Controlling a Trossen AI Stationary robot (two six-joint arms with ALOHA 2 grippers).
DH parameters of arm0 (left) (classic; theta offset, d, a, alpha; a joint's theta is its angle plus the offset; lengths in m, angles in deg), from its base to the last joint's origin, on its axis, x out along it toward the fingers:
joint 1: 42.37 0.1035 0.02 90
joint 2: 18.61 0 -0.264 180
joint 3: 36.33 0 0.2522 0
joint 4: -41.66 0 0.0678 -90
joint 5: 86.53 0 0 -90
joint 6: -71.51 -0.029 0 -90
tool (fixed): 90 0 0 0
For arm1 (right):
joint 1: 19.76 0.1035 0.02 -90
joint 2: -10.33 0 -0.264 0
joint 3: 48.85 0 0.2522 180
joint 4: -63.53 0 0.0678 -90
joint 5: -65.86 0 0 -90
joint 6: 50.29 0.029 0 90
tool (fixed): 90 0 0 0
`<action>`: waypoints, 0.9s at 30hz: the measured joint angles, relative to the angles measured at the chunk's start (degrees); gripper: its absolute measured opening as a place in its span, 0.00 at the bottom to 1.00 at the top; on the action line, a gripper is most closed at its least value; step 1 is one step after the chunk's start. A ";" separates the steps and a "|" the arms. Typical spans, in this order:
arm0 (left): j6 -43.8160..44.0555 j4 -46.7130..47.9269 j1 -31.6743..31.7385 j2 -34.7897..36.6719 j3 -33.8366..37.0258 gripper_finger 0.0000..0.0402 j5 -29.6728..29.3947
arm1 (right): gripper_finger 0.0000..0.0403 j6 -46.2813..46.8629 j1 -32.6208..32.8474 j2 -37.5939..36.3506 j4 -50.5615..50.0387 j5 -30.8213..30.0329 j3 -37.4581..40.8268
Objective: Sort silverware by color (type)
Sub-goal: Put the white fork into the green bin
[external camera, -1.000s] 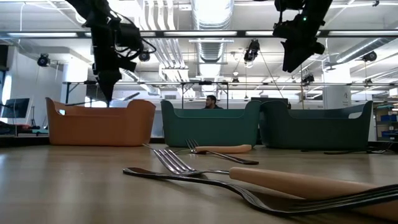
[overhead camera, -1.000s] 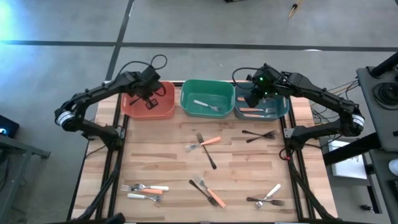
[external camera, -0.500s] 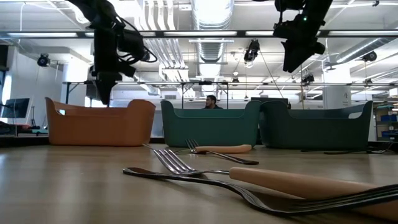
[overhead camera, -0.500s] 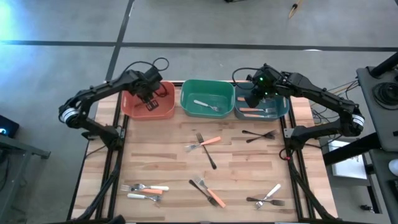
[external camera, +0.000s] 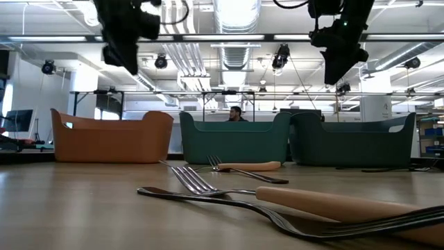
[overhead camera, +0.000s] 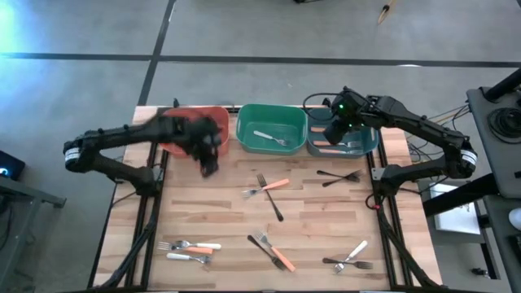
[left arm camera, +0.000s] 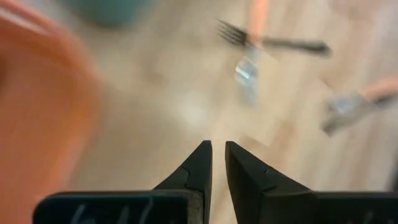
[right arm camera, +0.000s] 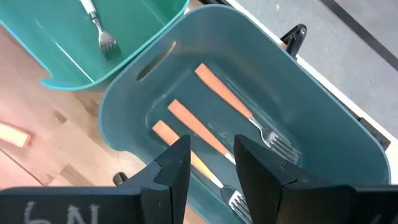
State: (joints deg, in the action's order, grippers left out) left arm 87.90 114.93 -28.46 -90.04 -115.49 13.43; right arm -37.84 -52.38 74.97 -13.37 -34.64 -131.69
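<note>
High view: the left gripper (overhead camera: 205, 159) is hanging over the wooden slatted table (overhead camera: 203, 216), just off the front corner of the red-orange plastic bin (overhead camera: 213, 115); it is blurred here and its fingers cannot be judged. The right gripper (overhead camera: 334, 133) is hanging over the teal plastic bin (overhead camera: 366, 145), which is standing beside the green plastic bin (overhead camera: 271, 130), itself next to the red-orange bin. A white-handled fork (overhead camera: 270, 137) is lying in the green bin. Loose forks are lying on the table in front of the green bin: an orange-handled fork (overhead camera: 269, 187) crossing a black-handled fork (overhead camera: 271, 201), further clusters towards the front edge, and two crossed black forks (overhead camera: 337, 176) in front of the teal bin.

Low view: both grippers are hanging well above the bins, the left one (external camera: 125, 55) over the red-orange bin (external camera: 111, 135). A person (external camera: 236, 114) is showing behind the green bin.

Left wrist view: the left gripper's fingers (left arm camera: 198, 167) are standing nearly together with a narrow slit between them, holding nothing, over bare table beside the red-orange bin.

Right wrist view: the right gripper's fingers (right arm camera: 174, 163) are standing slightly apart and empty, above three orange-handled forks (right arm camera: 227, 99) lying inside the teal bin.
</note>
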 joint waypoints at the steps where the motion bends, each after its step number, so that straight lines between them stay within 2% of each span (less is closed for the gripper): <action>1: 2.26 0.02 -3.92 0.26 0.21 0.07 -0.08 | 0.28 -0.36 0.00 0.00 0.00 0.02 0.22; 5: 11.22 -0.05 -19.24 0.20 0.29 0.07 -0.65 | 0.28 -1.55 -0.01 0.00 0.71 0.00 1.32; 8: 20.64 0.00 -29.83 -0.99 0.30 0.07 -3.32 | 0.28 -2.63 0.00 0.00 1.17 0.00 2.51; 12: 32.46 -0.02 -40.06 -3.95 0.32 0.07 -5.17 | 0.28 -3.51 -0.02 0.00 2.20 0.02 4.49; 16: 43.93 -0.09 -43.76 -7.49 0.36 0.07 -5.57 | 0.28 -3.52 0.00 0.00 2.59 0.05 6.48; 19: 48.59 -0.71 -44.17 -9.77 0.36 0.07 -3.55 | 0.28 -3.50 0.02 0.00 2.36 0.50 7.46; 22: 47.34 -3.43 -44.21 -11.78 0.38 0.07 -0.42 | 0.28 -3.35 0.15 0.00 1.26 0.79 7.35; 27: 39.35 -5.26 -45.01 -15.22 0.38 0.10 1.03 | 0.28 -0.57 1.27 -0.78 -1.11 3.49 4.32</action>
State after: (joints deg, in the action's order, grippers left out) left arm 127.25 109.67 -73.47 -105.26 -115.11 14.46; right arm -38.42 -51.11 74.19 -14.48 -31.15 -127.38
